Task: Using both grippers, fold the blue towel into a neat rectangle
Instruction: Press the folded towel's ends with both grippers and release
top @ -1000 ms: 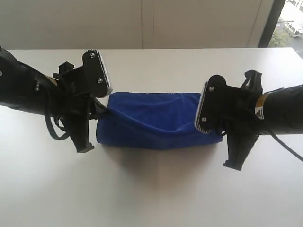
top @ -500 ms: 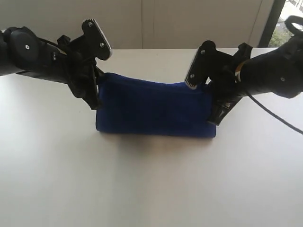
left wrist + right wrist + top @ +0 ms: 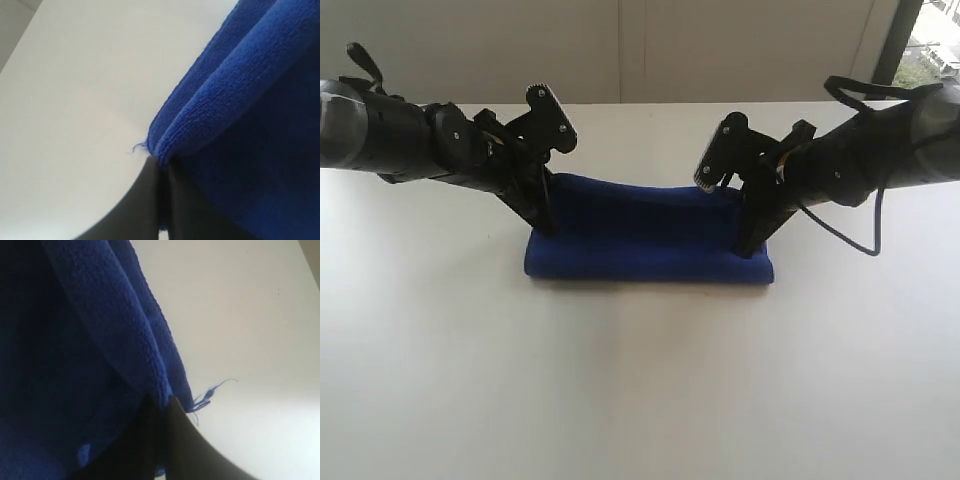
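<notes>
Left claw point(image 3: 544, 205) and right claw point(image 3: 754, 232) — each clamped on a towel point(image 3: 645, 240) corner. We judge the towel, resting doubled on the table point(image 3: 640, 390), roughly half folded — laying flat and release remain.

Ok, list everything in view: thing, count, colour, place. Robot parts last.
blue towel: one, royal blue, folded in a long band at the middle of the table
table: one, white, under the towel
wall: one, pale, behind the table
window: one, bright, upper right corner of the exterior view
left gripper: one, black, shut on the towel's left end
right gripper: one, black, shut on the towel's right end
</notes>
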`<move>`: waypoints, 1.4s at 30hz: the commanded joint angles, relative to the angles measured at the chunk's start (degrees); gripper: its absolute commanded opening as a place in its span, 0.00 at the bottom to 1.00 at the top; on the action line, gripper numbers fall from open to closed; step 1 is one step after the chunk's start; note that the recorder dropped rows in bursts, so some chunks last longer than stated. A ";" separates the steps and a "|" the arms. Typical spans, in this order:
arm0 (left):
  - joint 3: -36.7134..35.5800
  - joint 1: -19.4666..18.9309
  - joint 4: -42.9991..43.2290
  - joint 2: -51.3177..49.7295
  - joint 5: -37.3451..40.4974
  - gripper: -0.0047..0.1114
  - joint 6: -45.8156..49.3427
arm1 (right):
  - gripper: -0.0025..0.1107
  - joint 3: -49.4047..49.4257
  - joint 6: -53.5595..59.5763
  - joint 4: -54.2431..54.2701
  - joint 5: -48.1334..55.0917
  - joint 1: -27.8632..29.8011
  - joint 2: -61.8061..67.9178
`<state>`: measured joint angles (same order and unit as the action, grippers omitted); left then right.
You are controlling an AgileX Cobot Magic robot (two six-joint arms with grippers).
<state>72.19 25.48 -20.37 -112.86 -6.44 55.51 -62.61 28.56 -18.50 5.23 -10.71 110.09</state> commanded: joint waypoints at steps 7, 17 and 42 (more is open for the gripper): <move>2.83 -0.18 -1.01 -0.77 0.58 0.04 -0.73 | 0.02 -1.12 -2.07 -0.57 1.82 0.55 -3.44; 4.55 -0.18 -1.01 -3.92 -1.72 0.04 -0.73 | 0.02 -4.14 -2.07 -0.57 2.28 1.75 0.30; 4.55 -0.18 -1.76 -0.41 -8.49 0.53 0.43 | 0.25 -4.14 -6.94 1.53 -2.50 2.73 -4.80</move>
<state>76.62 25.48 -20.54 -116.22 -14.69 55.70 -66.25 25.46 -18.49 1.75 -8.57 108.71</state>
